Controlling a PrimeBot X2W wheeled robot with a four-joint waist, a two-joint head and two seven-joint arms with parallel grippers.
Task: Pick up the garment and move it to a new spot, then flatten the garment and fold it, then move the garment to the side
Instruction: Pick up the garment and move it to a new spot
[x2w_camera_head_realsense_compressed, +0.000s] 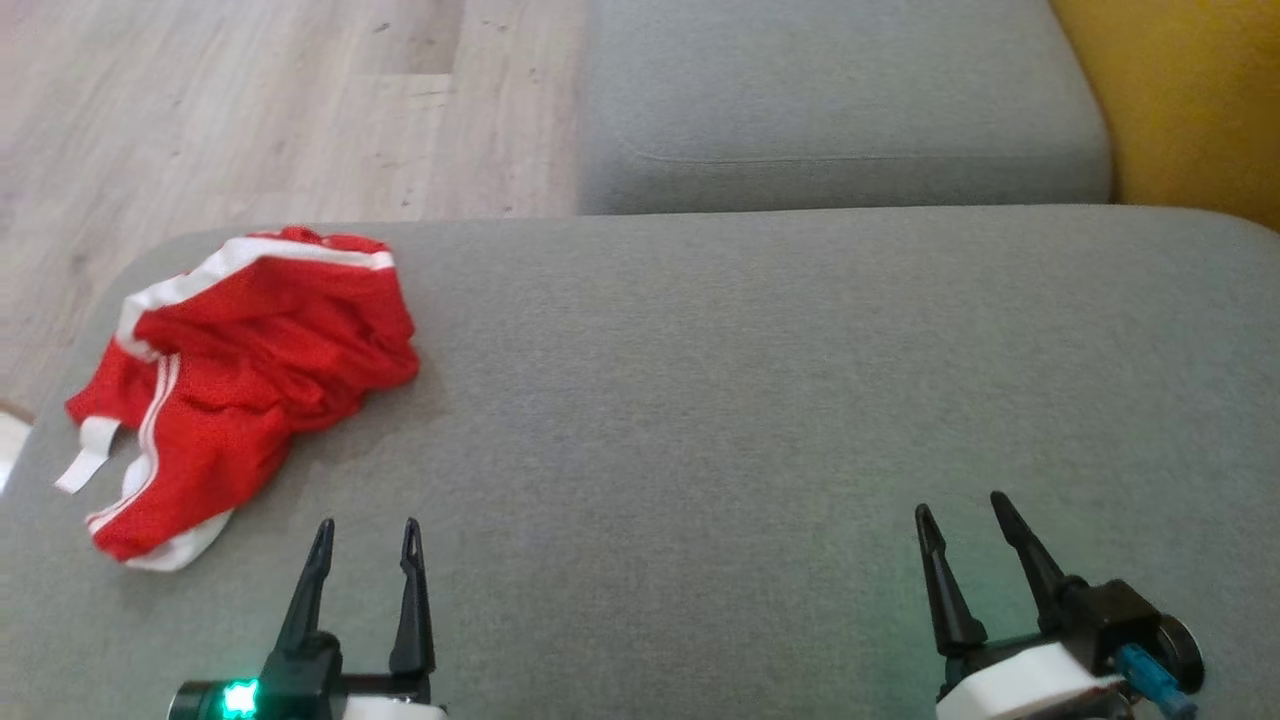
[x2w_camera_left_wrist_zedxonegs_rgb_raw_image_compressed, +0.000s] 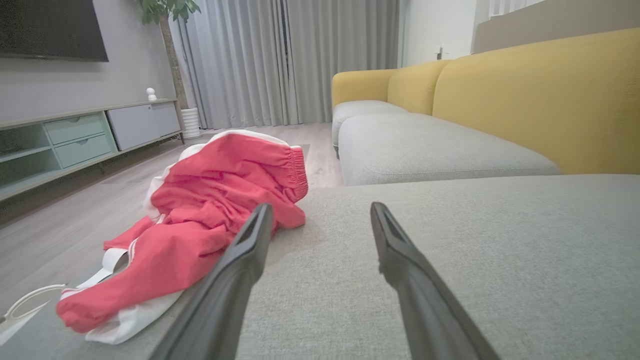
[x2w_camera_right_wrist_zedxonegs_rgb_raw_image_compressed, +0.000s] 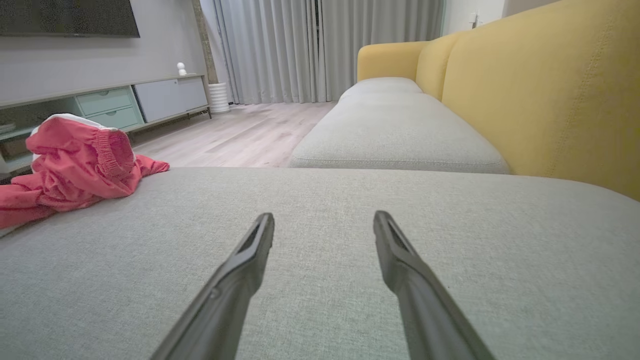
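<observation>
Since the garment (x2w_camera_head_realsense_compressed: 250, 370) lay crumpled and untouched at the left edge of the sofa cushion (x2w_camera_head_realsense_compressed: 700, 400), my left fingers (x2w_camera_head_realsense_compressed: 411, 600) and right fingers (x2w_camera_head_realsense_compressed: 945, 590) sat spread and empty, left nearer for the pickup.

The garment (x2w_camera_head_realsense_compressed: 250, 340) is red mesh cloth, the cushion (x2w_camera_head_realsense_compressed: 760, 420) coarse grey weave, the floor (x2w_camera_head_realsense_compressed: 200, 110) matt wood.
</observation>
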